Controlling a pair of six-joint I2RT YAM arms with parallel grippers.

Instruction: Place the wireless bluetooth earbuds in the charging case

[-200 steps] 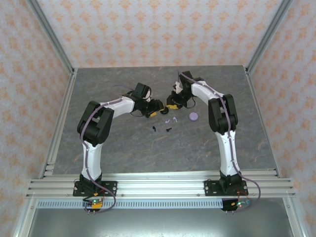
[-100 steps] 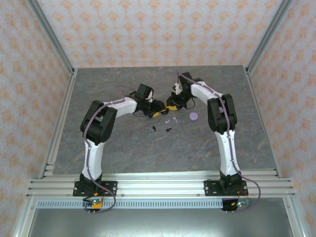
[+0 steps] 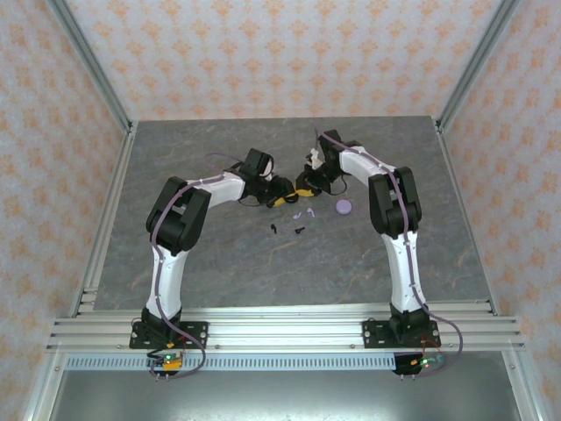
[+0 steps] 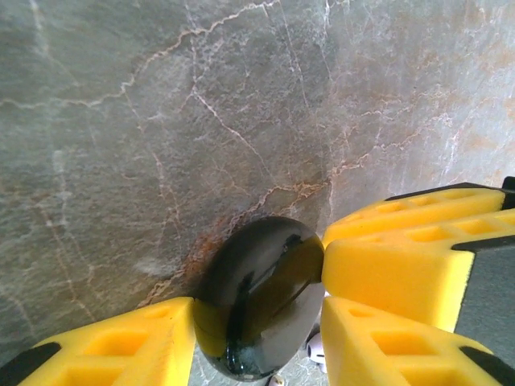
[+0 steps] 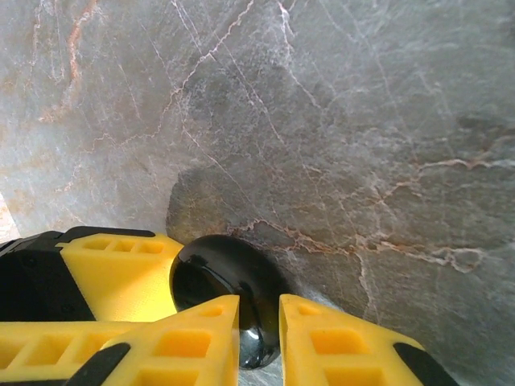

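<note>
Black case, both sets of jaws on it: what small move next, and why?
Probably hold the black case steady in the left gripper and ease the right gripper up to pry it open. The case looks closed, both sets of jaws pinch it, and the earbuds lie loose on the table nearby.

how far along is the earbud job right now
Done: nothing yet; no earbud is in a case. In hand: the left gripper and right gripper both have fingers around the black case. To do: two lavender earbuds and two black earbuds lie loose on the table, and the lavender case sits untouched.
</note>
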